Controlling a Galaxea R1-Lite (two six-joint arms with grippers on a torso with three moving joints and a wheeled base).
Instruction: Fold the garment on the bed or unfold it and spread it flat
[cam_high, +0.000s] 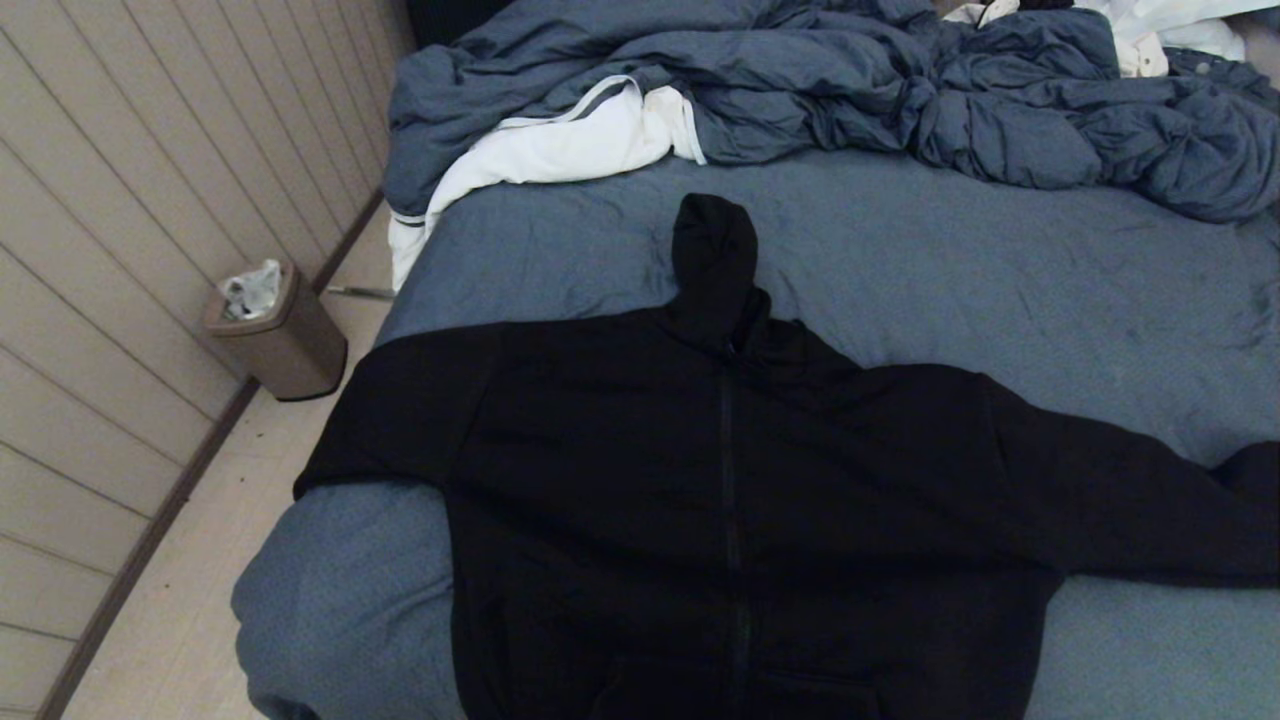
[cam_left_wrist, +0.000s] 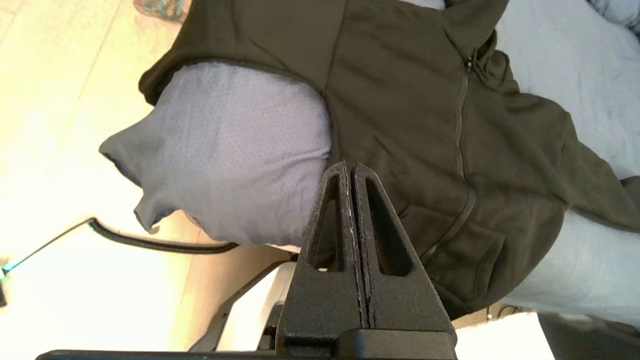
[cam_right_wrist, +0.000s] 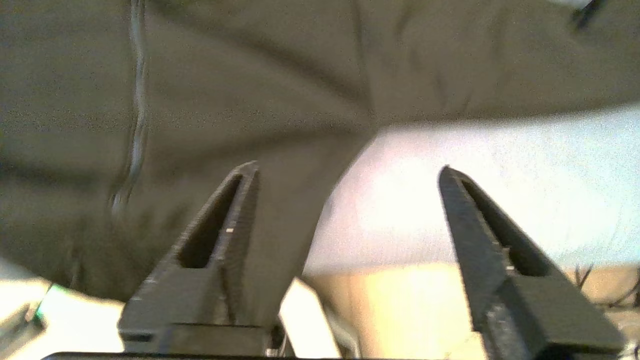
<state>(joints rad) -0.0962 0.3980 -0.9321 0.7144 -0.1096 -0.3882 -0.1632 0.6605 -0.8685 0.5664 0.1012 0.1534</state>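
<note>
Right, the hoodie (cam_high: 730, 500) lies face-up on the bed (cam_high: 1000, 270), zipper running up its middle, hood pointing toward the rumpled comforter (cam_high: 850, 90) at the far end. One sleeve reaches off toward the bed's left edge, on the side where the bin (cam_high: 280, 335) stands on the floor; the other stretches out across the sheet to the right. The hem sits at the bed's near edge. Beyond the hood, a white cloth (cam_high: 560, 150) pokes out from under the comforter, well apart from the hoodie.

Neither arm shows from the head camera. From the wrist cameras, the left gripper (cam_left_wrist: 351, 170) hangs near the hoodie's hem on the left side, fingers clenched together with nothing between them. The right gripper (cam_right_wrist: 347, 170) hovers by the hem's other side, fingers spread apart, also empty, one finger over dark fabric, the other over sheet.

By my reading, the hoodie looks just about spread flat already, so either the spreading step is finishing or a fold is about to begin. If folding comes next, each gripper needs to part its fingers, drop onto a sleeve or hem corner, and pinch only the hoodie, not the sheet beneath. That left sleeve at the edge could slide off.
</note>
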